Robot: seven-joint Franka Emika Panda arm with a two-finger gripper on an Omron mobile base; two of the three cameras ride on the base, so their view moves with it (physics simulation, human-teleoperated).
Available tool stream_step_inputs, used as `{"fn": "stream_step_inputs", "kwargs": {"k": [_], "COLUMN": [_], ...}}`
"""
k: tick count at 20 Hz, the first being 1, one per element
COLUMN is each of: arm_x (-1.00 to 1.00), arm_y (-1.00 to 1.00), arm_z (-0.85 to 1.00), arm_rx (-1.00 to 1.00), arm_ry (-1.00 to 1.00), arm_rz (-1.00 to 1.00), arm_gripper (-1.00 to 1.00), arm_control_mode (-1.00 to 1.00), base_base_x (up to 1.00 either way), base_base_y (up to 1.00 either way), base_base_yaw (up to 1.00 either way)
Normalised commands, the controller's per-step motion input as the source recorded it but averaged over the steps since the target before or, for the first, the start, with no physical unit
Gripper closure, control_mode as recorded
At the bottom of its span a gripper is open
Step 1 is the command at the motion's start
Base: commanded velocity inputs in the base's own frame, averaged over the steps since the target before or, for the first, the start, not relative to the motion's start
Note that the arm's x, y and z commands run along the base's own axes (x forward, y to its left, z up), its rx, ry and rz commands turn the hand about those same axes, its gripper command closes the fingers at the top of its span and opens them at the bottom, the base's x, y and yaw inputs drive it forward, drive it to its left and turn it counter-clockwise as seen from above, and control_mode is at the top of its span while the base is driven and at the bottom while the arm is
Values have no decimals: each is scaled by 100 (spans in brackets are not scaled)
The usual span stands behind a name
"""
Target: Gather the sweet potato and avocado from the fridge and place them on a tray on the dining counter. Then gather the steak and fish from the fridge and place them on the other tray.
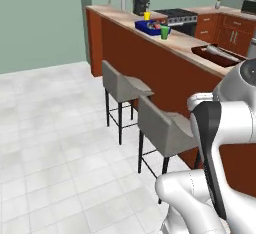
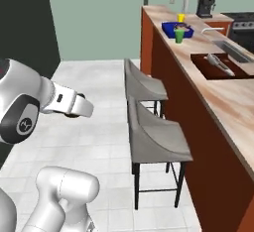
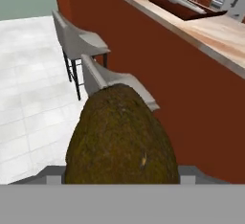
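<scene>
We read no writing anywhere, our gripper (image 3: 122, 180) clamped wide around a brown-green avocado (image 3: 122, 137), near the dining counter (image 3: 210, 31).

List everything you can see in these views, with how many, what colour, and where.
dining counter: one, beige top, red-brown front, right side
stools: two, grey, along the counter's front
dark brown tray: one, on the counter
tongs: one, silver-grey, in the dark brown tray
blue tray: one, farther along the counter
cups: one green, one yellow, by the blue tray
avocado: one, brown-green, in the gripper
gripper: one, closed around the avocado
arm: one, white and dark
</scene>
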Motion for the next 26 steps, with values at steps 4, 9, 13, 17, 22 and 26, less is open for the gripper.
{"fn": "stream_step_inputs", "kwargs": {"k": [4,9,13,17,22,26], "arm_x": [0,0,0,0,0,0], "arm_y": [0,0,0,0,0,0], "arm_z": [0,0,0,0,0,0], "arm_rx": [0,0,0,0,0,0], "arm_ry": [0,0,0,0,0,0], "arm_rz": [0,0,0,0,0,0], "arm_gripper": [100,100,100,100,100,100], "arm_control_mode": [100,100,100,100,100,100], "base_base_x": [74,70,69,63,29,21], "base_base_y": [46,47,48,52,47,44], "base_base_yaw": [-50,-51,-52,-53,-58,-58]}}
